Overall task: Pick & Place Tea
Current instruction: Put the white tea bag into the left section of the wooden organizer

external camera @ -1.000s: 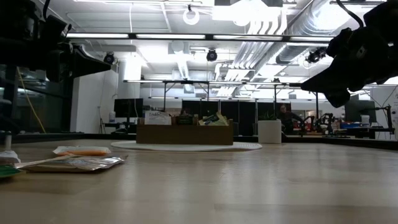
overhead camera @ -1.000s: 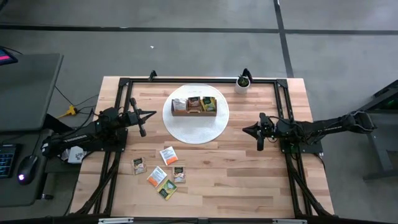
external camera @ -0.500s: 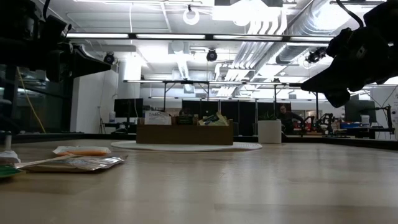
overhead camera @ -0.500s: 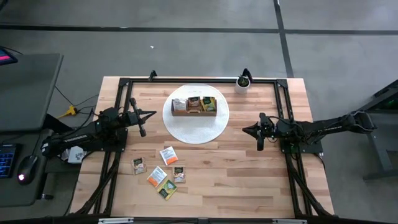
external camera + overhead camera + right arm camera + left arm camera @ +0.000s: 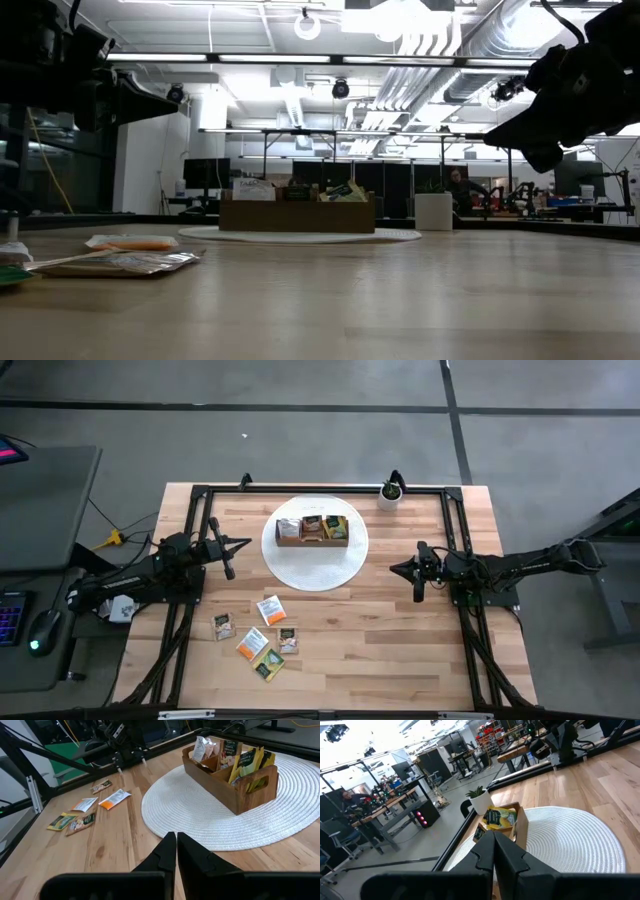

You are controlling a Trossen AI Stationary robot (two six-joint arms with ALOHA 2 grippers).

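Several tea sachets [image 5: 262,633] lie flat on the table near its front left; they also show in the right wrist view [image 5: 95,805]. More sachets stand in the brown wooden box [image 5: 313,530] on the white round mat [image 5: 315,560]. My left gripper [image 5: 243,544] is shut and empty, above the table left of the mat. My right gripper [image 5: 393,569] is shut and empty, right of the mat. Both hang clear of the table.
A small potted plant [image 5: 390,493] in a white pot stands at the table's far edge, right of the mat. A black frame [image 5: 320,489] runs along the far and side edges. Bare wood lies between the mat and the near edge on the right.
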